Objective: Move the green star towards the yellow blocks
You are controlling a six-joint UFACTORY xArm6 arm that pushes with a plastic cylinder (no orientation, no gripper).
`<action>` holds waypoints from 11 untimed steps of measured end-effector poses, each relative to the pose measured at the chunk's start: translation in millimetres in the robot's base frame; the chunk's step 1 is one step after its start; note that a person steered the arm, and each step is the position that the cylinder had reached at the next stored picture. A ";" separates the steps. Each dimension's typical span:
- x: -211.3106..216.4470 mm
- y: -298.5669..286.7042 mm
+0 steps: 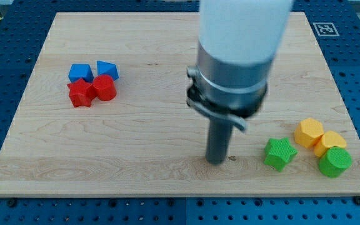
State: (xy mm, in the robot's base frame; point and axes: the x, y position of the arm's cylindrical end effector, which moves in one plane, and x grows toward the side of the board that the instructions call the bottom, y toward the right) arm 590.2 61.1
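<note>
My tip (216,161) stands on the board (155,112) below the view's middle, the rod upright under the wide grey and white arm body (236,56). It is a bare rod end, with nothing to spread or pinch, and it touches no block. The green star (279,153) lies just to the view's right of my tip, a narrow strip of wood between them.

The star lies flat near the view's bottom right. It has no clear long axis; one of its points aims toward the view's bottom and the others fan out around it. Which point counts as its front I cannot tell.

Just right of the star, close but seemingly apart from it, sits a yellow hexagon block (309,132). A second yellow block (331,142), shape unclear, touches the hexagon on its right. A green cylinder (335,162) sits against that second yellow block's lower side.

Well apart, at the view's upper left, two blue blocks (80,72) (107,69) sit side by side. A red star (80,93) and a red block (105,88) touch below them.

A black-and-white square marker (324,29) sits at the board's top right corner; no readable writing shows.
</note>
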 end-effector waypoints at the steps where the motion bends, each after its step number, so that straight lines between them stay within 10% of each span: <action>1: 14.8 13.3; 5: 6.2 134.5; 8: -6.5 33.9; 11: -16.5 85.2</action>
